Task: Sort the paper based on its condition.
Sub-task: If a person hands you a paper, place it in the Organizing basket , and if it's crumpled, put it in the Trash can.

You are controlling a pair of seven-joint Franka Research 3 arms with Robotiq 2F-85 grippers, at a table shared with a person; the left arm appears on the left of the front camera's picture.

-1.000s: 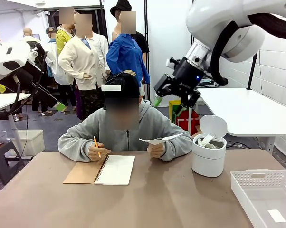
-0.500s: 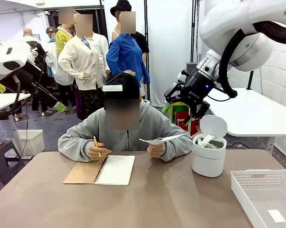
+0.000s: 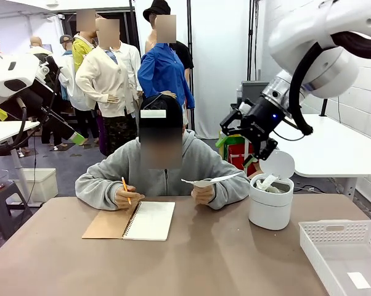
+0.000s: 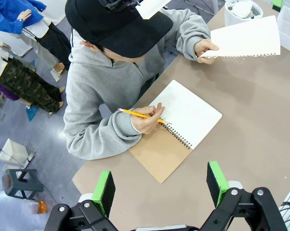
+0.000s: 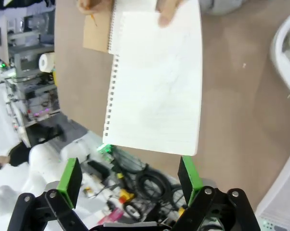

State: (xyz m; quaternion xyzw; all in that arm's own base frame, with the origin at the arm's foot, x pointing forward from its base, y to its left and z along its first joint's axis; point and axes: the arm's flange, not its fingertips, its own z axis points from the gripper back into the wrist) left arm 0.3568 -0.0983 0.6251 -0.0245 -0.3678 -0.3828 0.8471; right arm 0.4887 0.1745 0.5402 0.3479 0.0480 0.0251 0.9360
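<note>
1. Nearest the lens, the right gripper [image 5: 129, 169] shows its green pads spread wide with nothing between them. In the front view we find it [image 3: 236, 152] hanging in the air just beside the raised lid of the bin.
2. We see the left gripper [image 4: 160, 186] equally wide apart and empty, high over the table [image 4: 251, 134] and looking down on the notebook [image 4: 183, 120].
3. At the table's [image 3: 222, 259] near right corner stands a white tray [image 3: 310, 245] with perforated walls; a small flat white piece [image 3: 358, 280] lies on its floor.
4. The notebook [image 3: 150, 220] lies open and flat in front of the person, its brown cover folded out to one side.
5. The bin [image 3: 270, 209] is white and round with its lid up; crumpled paper [image 3: 267, 183] shows in its mouth.
6. We note a smooth flat sheet [image 3: 210, 180] with one perforated edge, held off the table between notebook and bin by the person's hand [image 3: 203, 195]. In the right wrist view it [image 5: 157, 82] lies beyond the pads, clear of them.
7. The person's other hand [image 3: 125, 198] holds a yellow pencil [image 3: 124, 187] at the notebook's edge.
</note>
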